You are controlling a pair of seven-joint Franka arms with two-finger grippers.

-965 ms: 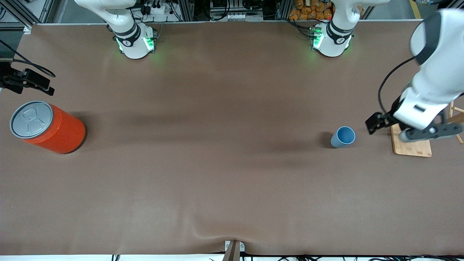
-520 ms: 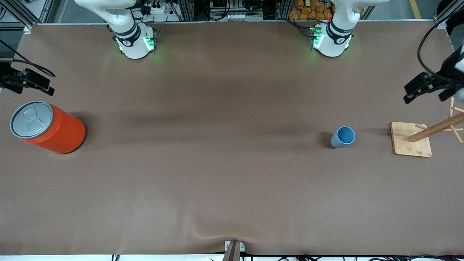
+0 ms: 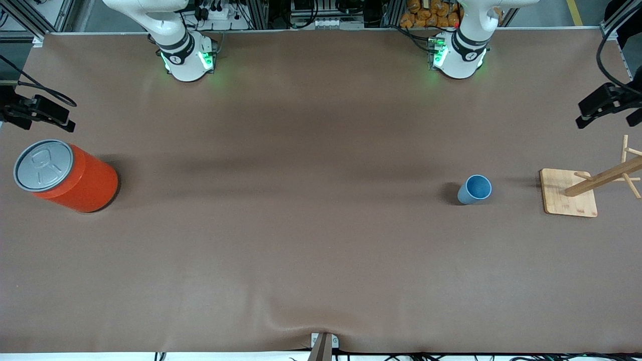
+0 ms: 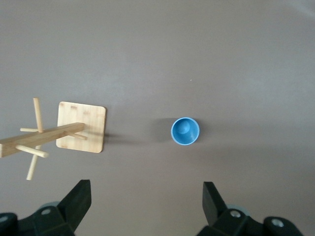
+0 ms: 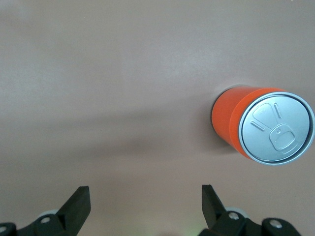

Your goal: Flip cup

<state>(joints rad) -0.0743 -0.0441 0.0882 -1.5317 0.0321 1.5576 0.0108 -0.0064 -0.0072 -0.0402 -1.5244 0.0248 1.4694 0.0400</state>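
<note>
Your cup stands upright and empty beside the wooden rack, orange can well apart, both grippers' jaws wide open, holding nothing

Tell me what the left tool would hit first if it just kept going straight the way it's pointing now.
Probably bare table. The left tool, open and empty, points down with nothing between its fingers. The cup and the wooden stand look off that line, though depth is unclear.
</note>
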